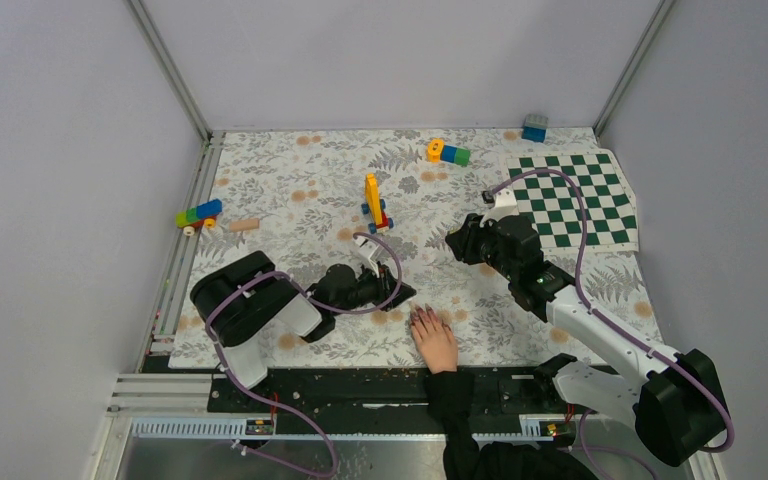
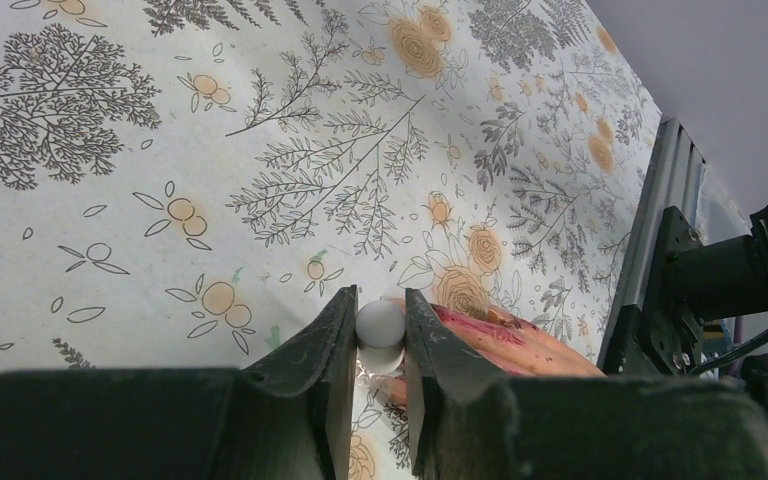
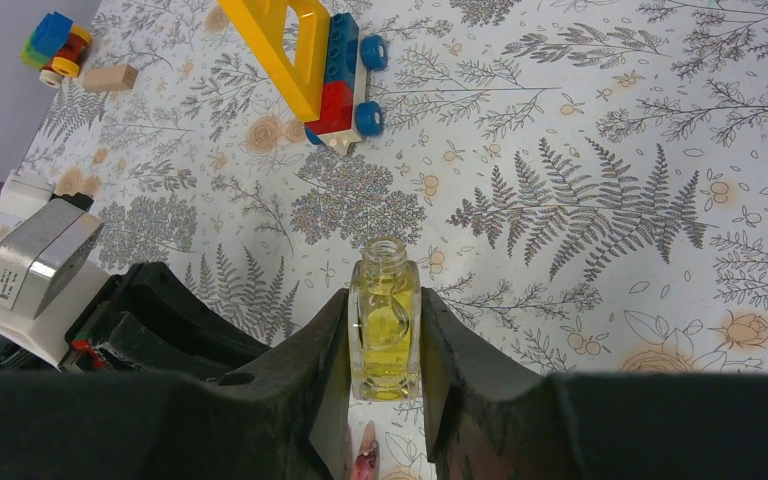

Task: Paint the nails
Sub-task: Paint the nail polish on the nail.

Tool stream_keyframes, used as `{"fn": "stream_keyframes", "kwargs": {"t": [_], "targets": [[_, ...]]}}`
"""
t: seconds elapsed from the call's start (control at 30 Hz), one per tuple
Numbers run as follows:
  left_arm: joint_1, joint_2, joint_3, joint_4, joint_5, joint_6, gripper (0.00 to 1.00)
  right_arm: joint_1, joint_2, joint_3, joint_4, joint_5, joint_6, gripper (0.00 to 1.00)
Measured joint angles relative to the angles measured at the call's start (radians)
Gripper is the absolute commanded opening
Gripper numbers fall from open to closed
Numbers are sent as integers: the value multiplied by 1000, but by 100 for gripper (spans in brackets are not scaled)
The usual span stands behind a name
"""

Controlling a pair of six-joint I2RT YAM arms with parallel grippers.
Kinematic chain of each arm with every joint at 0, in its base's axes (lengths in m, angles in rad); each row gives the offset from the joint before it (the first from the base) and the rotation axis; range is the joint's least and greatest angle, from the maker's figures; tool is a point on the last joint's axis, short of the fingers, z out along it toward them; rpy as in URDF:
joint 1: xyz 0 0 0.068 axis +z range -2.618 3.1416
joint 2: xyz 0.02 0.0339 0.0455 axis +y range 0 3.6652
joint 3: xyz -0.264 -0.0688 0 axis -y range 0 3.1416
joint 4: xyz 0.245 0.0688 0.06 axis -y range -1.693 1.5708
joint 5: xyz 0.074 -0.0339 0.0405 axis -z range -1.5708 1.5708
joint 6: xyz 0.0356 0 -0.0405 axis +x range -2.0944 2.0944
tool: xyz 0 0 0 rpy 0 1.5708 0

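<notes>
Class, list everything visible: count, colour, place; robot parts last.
tablecloth: one, white floral, underneath
chess mat: one, green-white, far right
block: one, blue, far right corner
brick stack: one, multicoloured, far centre
toy vehicle: one, mainly yellow, centre
brick cluster: one, multicoloured, left
wooden piece: one, tan, beside cluster
bottle: one, yellow liquid, between right fingers
cap: one, white, between left fingers
hand: one, pale, near edge
nails: several, dark red, on hand
left fingers: two, black, gripping cap
right fingers: two, black, gripping bottle
</notes>
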Motion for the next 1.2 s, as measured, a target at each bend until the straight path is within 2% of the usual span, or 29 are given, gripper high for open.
{"fn": "stream_keyframes", "kwargs": {"t": [1.2], "targets": [[-33,-60,-49,10,-1,-3,0,0,-6,0,-2,-6,7,0]]}}
